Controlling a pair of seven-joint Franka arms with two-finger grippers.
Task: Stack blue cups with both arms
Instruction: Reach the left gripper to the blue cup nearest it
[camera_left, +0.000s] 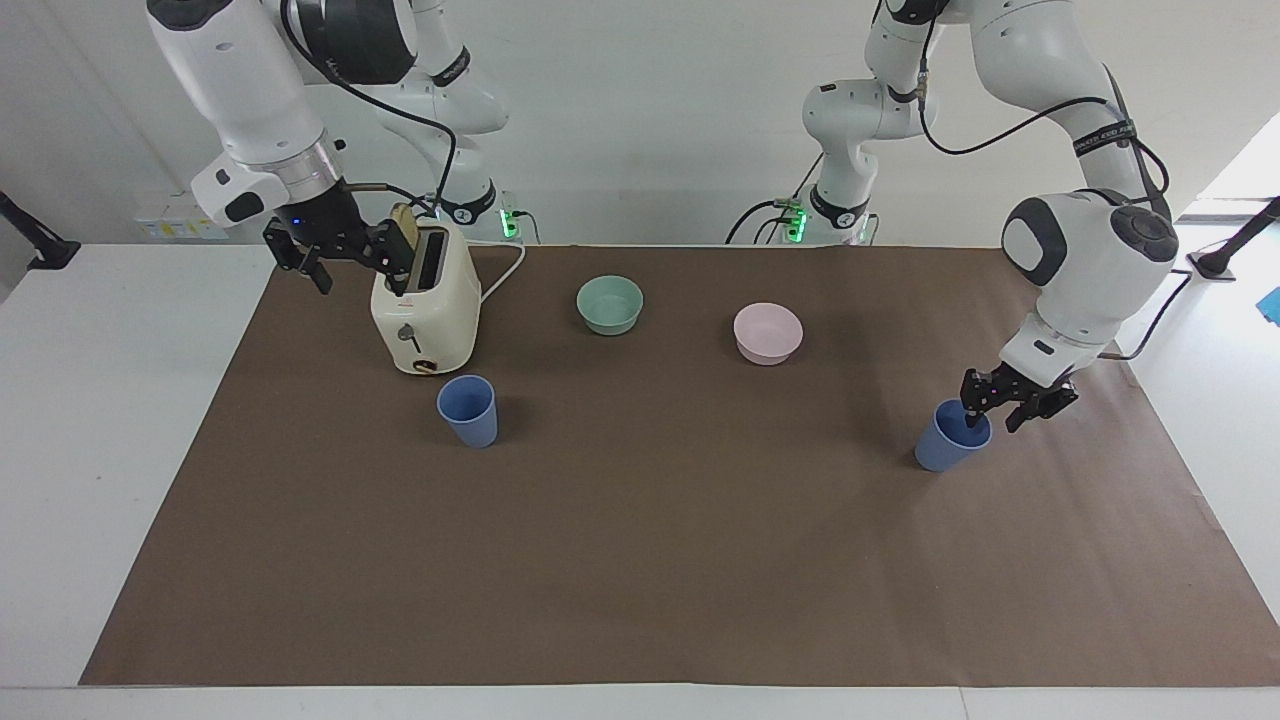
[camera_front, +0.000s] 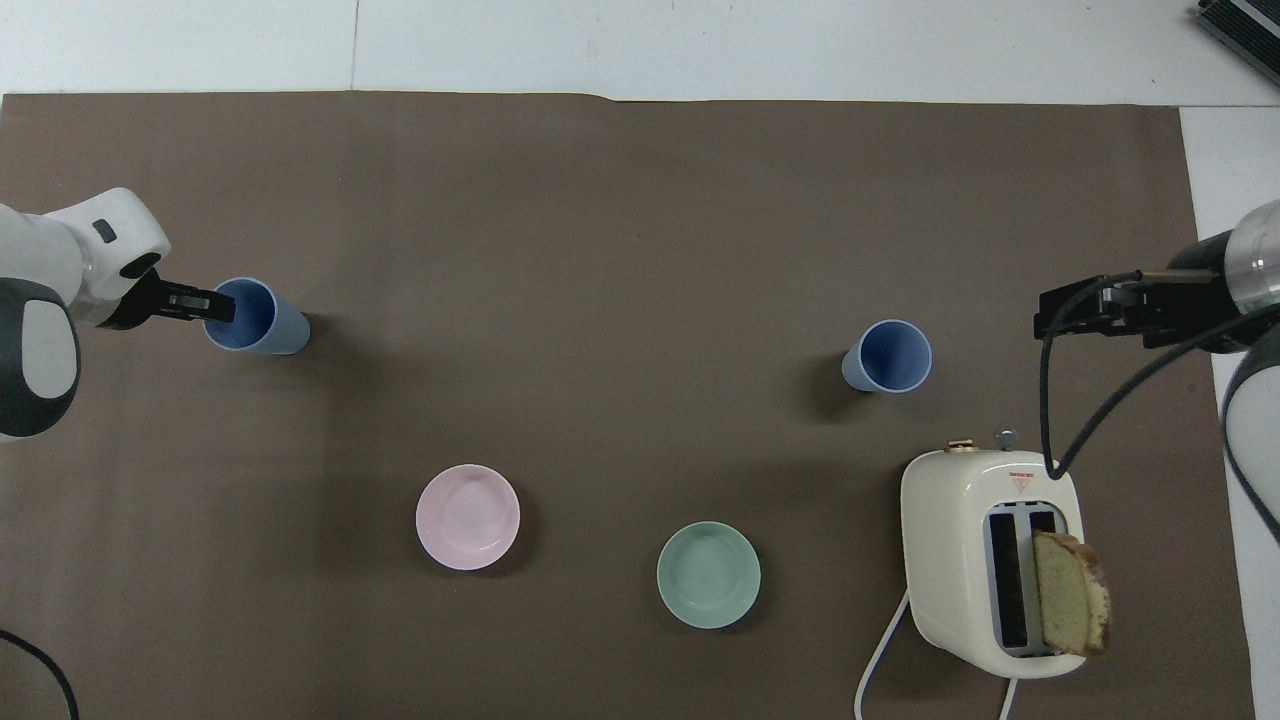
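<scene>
One blue cup (camera_left: 945, 450) (camera_front: 270, 325) stands upright on the brown mat toward the left arm's end of the table. My left gripper (camera_left: 992, 418) (camera_front: 222, 305) is down at the rim of this cup, on the side facing the table's end. The other blue cup (camera_left: 468, 412) (camera_front: 888, 356) stands upright next to the toaster, farther from the robots than it. My right gripper (camera_left: 360, 272) (camera_front: 1060, 315) hangs open and empty in the air well above the toaster's top, on the toaster's table-end side. The right arm waits there.
A cream toaster (camera_left: 425, 320) (camera_front: 960, 540) holds a slice of toast (camera_front: 1070, 590) in one slot, its cord trailing toward the robots. A green bowl (camera_left: 610, 304) (camera_front: 708, 575) and a pink bowl (camera_left: 768, 333) (camera_front: 468, 517) sit between the cups, nearer the robots.
</scene>
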